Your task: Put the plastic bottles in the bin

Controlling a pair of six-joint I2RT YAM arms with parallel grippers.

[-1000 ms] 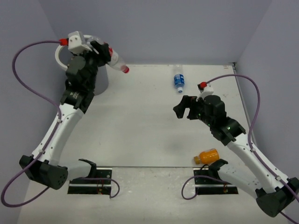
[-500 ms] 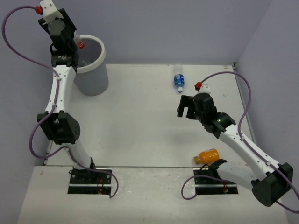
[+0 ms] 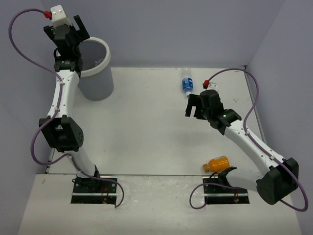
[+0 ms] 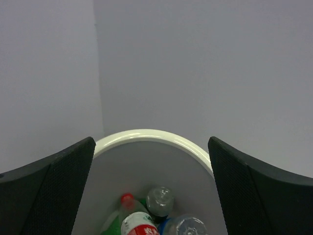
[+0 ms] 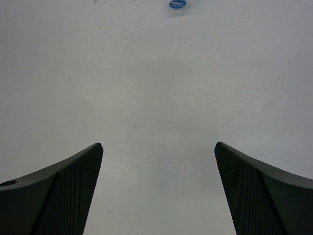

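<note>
The left gripper (image 4: 150, 147) is being held apart and empty over the bin (image 3: 98, 83), bottles (image 4: 139, 226) lying inside, while the right gripper (image 5: 158, 147), likewise apart, is seemingly being aimed at a bottle (image 3: 187, 83) well right of the bin.

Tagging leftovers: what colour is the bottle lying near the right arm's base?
Orange. The bottle shows best in the top external view.
</note>
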